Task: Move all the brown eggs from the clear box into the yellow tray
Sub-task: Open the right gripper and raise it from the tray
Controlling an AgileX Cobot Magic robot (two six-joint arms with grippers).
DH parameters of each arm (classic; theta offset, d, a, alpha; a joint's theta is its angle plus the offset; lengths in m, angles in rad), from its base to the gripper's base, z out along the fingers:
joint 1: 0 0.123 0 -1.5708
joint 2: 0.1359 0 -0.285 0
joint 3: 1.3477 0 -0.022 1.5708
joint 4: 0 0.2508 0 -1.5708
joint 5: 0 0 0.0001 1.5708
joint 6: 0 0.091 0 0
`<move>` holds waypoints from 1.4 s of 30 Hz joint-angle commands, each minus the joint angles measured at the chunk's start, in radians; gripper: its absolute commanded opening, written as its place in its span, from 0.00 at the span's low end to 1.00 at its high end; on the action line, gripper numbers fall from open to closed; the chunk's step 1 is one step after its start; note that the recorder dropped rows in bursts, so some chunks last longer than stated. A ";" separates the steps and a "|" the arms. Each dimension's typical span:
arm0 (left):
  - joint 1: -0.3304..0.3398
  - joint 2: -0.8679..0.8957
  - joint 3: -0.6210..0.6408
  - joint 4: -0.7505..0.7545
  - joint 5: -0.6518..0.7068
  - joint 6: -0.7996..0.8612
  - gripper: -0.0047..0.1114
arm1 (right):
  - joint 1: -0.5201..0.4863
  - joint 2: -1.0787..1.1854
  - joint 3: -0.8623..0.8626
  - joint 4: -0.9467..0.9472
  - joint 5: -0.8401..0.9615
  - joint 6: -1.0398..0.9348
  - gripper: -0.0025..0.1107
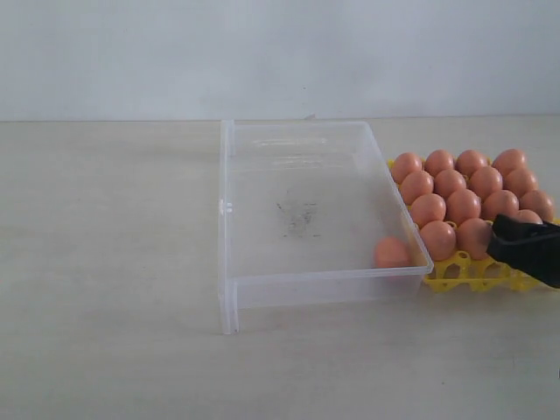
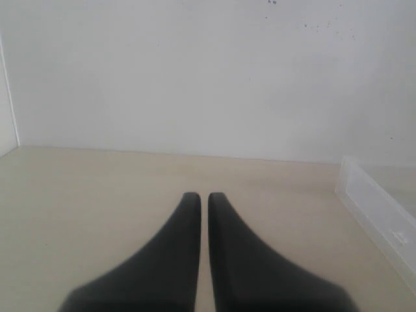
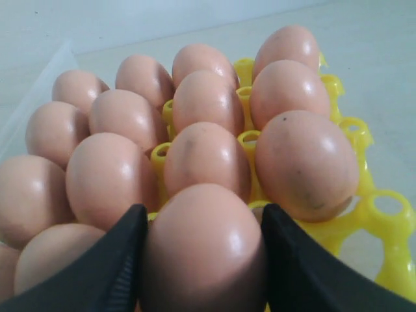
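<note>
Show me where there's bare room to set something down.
Bare: the table left of the clear box, and most of the box floor. Crowded: the box's corner with one brown egg, and the egg-packed yellow tray beside it.

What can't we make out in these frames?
- Exterior view: right gripper runs off the right edge, hiding the yellow tray's near-right cups.
- Right wrist view: whether the gripped egg sits in its cup; the egg itself hides it.
- Left wrist view: left gripper sees only a clear box corner.
</note>
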 commanded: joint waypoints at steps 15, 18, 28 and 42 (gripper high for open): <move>-0.002 -0.003 0.003 -0.002 0.002 -0.001 0.07 | -0.002 0.011 -0.002 0.045 0.025 0.010 0.51; -0.002 -0.003 0.003 -0.002 0.002 -0.001 0.07 | -0.002 0.011 -0.002 0.060 0.025 0.010 0.51; -0.002 -0.003 0.003 -0.002 0.002 -0.001 0.07 | -0.002 -0.155 0.022 0.106 0.025 -0.061 0.51; -0.002 -0.003 0.003 -0.002 0.002 -0.001 0.07 | 0.000 -0.426 -0.058 -0.500 0.025 0.355 0.18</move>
